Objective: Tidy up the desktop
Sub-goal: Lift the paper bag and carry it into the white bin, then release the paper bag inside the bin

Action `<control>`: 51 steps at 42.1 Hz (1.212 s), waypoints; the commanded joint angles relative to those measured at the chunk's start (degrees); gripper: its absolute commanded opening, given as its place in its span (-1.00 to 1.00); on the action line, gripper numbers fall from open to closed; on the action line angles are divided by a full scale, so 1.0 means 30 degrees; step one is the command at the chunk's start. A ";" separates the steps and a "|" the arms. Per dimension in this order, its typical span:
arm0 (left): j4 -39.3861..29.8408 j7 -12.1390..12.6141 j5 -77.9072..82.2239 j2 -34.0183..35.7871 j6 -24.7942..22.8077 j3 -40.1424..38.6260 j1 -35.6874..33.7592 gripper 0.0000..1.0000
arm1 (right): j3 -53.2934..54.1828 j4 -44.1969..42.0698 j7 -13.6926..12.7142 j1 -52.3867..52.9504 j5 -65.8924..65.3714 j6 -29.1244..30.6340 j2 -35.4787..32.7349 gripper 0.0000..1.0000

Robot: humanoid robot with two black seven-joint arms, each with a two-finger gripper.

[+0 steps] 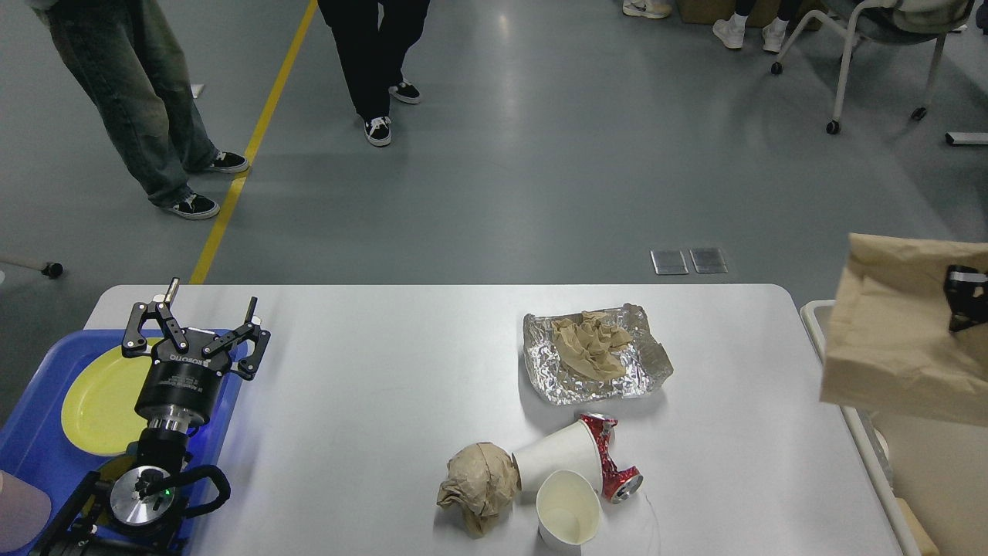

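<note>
White desktop (370, 386) carries foil tray (594, 355), cups, can; left tool (193, 328) spread, empty; right tool (965, 297) grips paper bag (888, 347).

So the desktop (370, 386) in my head view is a big smooth white rectangular tabletop, way larger than anything else around. Both far corners are rounded, and the far edge runs straight across against the grey floor. The surface is flat and a bit glossy, with soft reflections and shadows showing on it. The near edge is cut off at the bottom of the view. The left end is partly covered, while the right edge runs diagonally down toward the lower right.
</note>
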 commanded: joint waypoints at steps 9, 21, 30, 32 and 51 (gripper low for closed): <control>-0.0004 -0.0002 0.0000 0.0000 0.0006 0.0000 0.0000 0.93 | 0.7774 -0.8675 0.0018 -1.2619 0.1542 -0.4457 -0.1510 -1.00; -0.0004 -0.0002 0.0000 0.0000 0.0006 0.0000 0.0000 0.93 | 1.2905 -1.3245 -0.0244 -2.0328 0.2272 -0.9675 0.1007 -1.00; -0.0004 -0.0002 0.0000 0.0000 0.0035 0.0000 0.0000 0.93 | 1.3288 -1.6497 -0.1357 -2.3902 0.4002 -1.2573 0.4199 -1.00; -0.0004 -0.0002 0.0000 0.0000 0.0006 0.0000 0.0000 0.93 | 1.3288 -1.7084 -0.1679 -2.4606 0.4265 -1.3132 0.4815 -1.00; -0.0004 -0.0002 0.0000 0.0000 0.0006 0.0000 0.0000 0.93 | 1.3024 -1.7409 -0.2238 -2.5518 0.4706 -1.3690 0.6370 -1.00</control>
